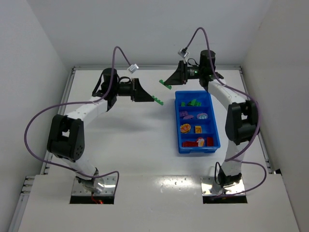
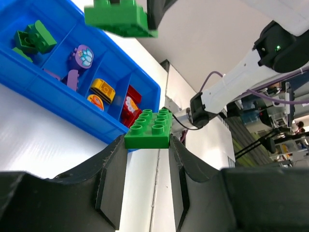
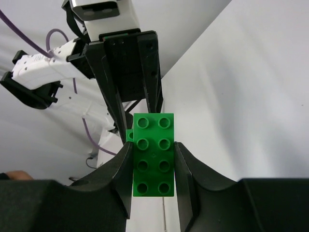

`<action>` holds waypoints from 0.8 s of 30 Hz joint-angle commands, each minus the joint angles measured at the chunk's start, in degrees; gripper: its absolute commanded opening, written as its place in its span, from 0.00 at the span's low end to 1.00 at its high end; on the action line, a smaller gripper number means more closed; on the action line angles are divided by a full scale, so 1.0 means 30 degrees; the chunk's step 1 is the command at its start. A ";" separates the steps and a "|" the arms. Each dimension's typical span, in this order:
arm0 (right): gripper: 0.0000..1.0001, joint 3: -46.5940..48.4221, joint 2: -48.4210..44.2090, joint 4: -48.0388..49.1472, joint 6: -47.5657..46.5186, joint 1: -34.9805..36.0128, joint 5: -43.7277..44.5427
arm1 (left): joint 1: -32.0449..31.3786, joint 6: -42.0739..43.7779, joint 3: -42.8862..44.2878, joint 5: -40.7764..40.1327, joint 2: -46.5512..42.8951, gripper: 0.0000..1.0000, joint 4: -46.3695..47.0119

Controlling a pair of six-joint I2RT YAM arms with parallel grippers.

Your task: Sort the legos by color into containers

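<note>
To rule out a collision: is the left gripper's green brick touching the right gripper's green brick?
Apart. The left wrist view shows the left-held brick low, the right-held brick high, blue tray visible between them.

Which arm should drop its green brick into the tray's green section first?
Probably right. The left gripper points at the blue tray, its green brick level with the green section. But the right arm, holding the other green brick, stands on the tray's side.
</note>
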 commanded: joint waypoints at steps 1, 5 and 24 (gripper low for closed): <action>0.00 0.0606 -0.0562 0.0938 -0.0413 -0.0027 0.0047 | -0.0133 0.0737 0.0068 0.0528 -0.0811 0.00 -0.0082; 0.00 0.0778 -0.0913 -0.0900 -0.2310 -0.0467 0.0604 | 0.0043 0.1818 0.0068 -0.0585 -0.1222 0.00 -0.1310; 0.00 -0.1354 -0.2876 -1.4238 -1.9454 -0.2606 1.9029 | 0.0570 0.6567 0.2060 -0.9198 -0.2540 0.00 -0.8285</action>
